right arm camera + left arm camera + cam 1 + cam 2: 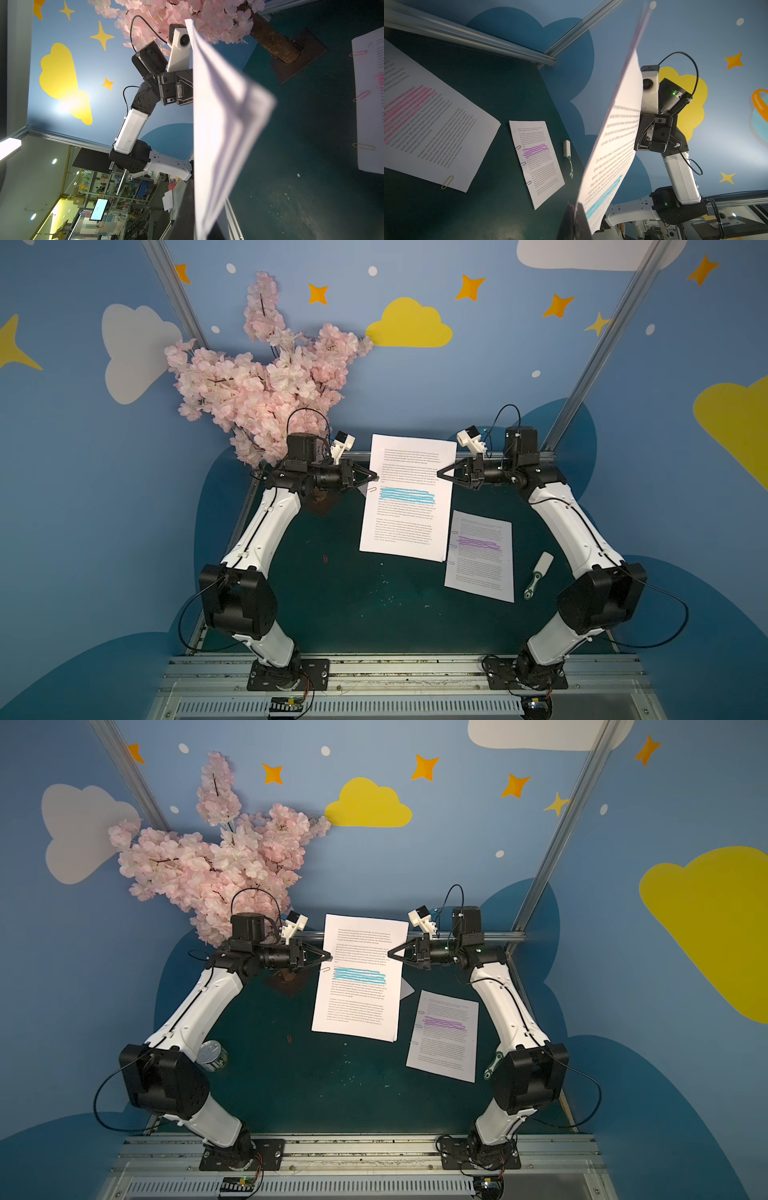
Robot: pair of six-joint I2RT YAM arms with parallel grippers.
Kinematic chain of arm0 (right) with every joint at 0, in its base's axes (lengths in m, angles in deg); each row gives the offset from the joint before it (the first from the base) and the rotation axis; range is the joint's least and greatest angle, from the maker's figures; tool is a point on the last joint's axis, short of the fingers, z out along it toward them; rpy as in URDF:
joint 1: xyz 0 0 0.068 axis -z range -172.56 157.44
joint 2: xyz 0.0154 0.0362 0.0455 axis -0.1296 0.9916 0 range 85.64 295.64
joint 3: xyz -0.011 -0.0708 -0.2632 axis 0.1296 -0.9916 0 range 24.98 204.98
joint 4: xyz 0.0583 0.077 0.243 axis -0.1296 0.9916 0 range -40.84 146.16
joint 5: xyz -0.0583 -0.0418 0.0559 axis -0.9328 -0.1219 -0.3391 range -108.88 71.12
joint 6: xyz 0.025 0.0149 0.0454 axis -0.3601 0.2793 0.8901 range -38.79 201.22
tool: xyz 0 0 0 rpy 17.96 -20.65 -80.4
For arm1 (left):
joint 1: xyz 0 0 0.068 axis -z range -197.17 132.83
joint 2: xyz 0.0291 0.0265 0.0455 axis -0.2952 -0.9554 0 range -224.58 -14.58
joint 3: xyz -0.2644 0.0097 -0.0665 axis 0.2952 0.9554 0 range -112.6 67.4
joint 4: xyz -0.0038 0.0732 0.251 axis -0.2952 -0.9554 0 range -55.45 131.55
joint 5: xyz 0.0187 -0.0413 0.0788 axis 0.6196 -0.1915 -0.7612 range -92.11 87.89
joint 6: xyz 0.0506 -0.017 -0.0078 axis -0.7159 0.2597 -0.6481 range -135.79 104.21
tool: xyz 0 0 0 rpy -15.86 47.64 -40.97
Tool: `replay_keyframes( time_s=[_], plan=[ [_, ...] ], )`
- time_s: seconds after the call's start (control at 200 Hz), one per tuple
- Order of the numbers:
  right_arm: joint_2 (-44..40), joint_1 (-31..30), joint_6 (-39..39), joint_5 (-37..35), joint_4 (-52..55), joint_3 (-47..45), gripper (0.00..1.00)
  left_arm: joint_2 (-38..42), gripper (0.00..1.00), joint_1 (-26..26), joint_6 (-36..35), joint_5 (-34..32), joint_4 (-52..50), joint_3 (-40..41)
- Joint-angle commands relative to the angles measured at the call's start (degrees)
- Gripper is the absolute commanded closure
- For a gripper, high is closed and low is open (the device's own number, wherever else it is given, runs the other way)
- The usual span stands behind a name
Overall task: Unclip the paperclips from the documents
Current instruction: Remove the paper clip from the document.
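left end effector (376, 479) and right end effector (439, 474) clamp opposite side edges of the blue-banded document (409, 506).

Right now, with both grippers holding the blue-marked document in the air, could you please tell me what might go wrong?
1. The left gripper and right gripper are shut on opposite edges of the document; pulling apart could tear it.
2. Its sheets fan apart in the right wrist view; once the clip beside the left gripper comes off, pages may drop and scatter.
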Motion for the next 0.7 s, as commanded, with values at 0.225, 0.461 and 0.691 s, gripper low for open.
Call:
replay_keyframes(
  time_s=[0.225,0.461,0.691],
  plan=[
    [-1.4,1.0,-3.5,0.5,2.8,0.6,1.00,3.1,0.97,-2.5,0.6,-0.7,1.5,3.6],
    [-2.5,2.2,-4.3,0.2,3.5,-0.5,1.00,3.7,0.97,-3.0,0.7,-0.7,1.6,4.4],
    [-3.3,3.2,-4.8,0.3,3.8,-1.3,1.00,4.3,0.97,-3.3,0.8,-0.8,1.5,4.9]
  ],
)
